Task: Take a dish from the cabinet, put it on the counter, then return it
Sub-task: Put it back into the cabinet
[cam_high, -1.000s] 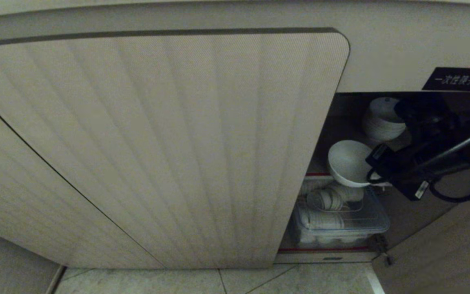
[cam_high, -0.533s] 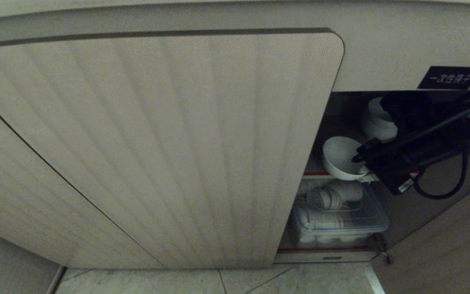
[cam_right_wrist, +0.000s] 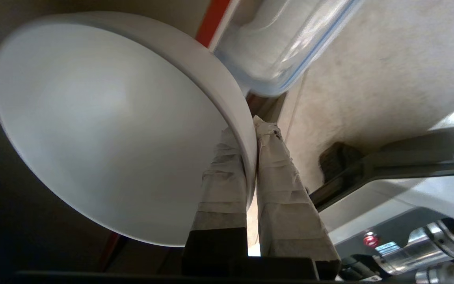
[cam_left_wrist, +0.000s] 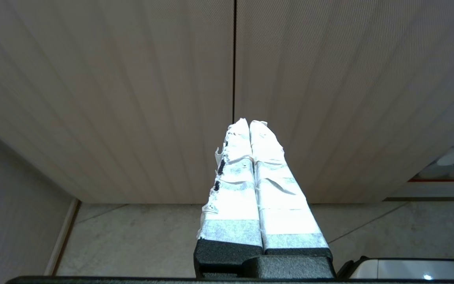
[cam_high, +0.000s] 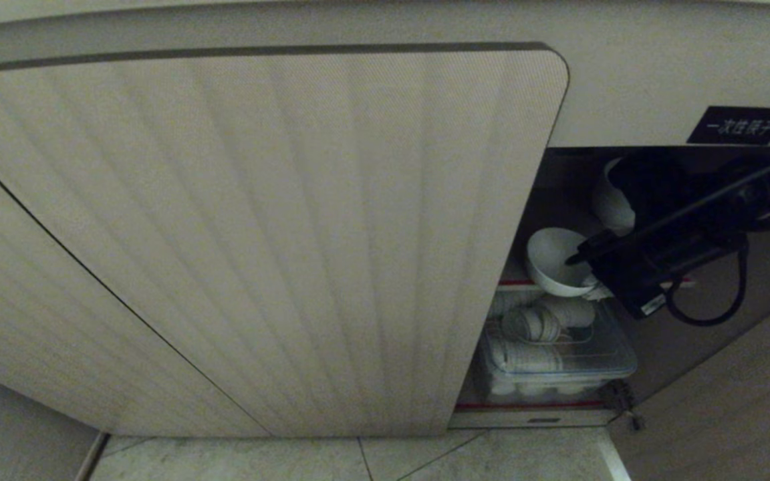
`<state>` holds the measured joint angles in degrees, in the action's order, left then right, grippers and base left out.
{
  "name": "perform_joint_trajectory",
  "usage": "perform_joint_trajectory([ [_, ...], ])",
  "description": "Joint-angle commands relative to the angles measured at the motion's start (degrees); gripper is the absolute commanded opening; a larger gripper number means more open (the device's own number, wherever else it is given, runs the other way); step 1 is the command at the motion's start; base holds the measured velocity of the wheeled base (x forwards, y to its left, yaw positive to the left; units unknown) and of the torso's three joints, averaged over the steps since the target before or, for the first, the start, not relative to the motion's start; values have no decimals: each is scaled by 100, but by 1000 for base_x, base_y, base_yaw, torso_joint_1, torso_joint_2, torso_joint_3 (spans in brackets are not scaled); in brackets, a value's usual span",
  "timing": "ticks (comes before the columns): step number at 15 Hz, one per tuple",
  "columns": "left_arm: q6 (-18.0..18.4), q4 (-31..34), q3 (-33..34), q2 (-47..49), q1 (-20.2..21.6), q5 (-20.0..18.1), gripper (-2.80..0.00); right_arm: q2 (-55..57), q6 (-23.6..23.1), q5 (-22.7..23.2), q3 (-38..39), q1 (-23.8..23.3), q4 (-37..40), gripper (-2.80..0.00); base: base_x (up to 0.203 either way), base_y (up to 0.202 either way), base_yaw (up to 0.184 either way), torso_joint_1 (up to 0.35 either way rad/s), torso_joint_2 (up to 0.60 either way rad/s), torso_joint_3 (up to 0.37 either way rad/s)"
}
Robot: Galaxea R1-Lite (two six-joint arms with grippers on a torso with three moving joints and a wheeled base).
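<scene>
Inside the cabinet [cam_high: 599, 200], plain white bowl [cam_high: 552, 260], rim pinched in right pincer [cam_right_wrist: 250, 130].

This was a kitchen or canteen storage area, judging by the low beige cabinet [cam_high: 258, 234] with ribbed doors, stacked white bowls [cam_high: 612, 197] at two o'clock, a clear lidded box of crockery [cam_high: 552, 361] below them, a black label [cam_high: 739, 125] and tiled floor [cam_high: 358, 461].
</scene>
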<state>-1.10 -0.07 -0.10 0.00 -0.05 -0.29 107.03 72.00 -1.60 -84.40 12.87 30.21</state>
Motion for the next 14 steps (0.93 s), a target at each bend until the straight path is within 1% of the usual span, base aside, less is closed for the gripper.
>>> perform_joint_trajectory([
  [1,-5,-1,1,0,-4,-6,-280,11,34,-24,12,40,11,-280,0,0,0,0,0,0],
  [4,-5,-1,1,0,-4,-1,-280,18,42,-178,67,49,-245,-280,0,0,0,0,0,0],
  [7,-5,-1,1,0,-4,-6,-280,-9,60,-224,332,73,-479,-280,0,0,0,0,0,0],
  [10,-5,-1,1,0,4,-5,-280,-57,75,-402,548,84,-939,-280,0,0,0,0,0,0],
  [14,-5,-1,1,0,-4,-4,-280,-77,77,-494,718,90,-1311,-280,0,0,0,0,0,0],
])
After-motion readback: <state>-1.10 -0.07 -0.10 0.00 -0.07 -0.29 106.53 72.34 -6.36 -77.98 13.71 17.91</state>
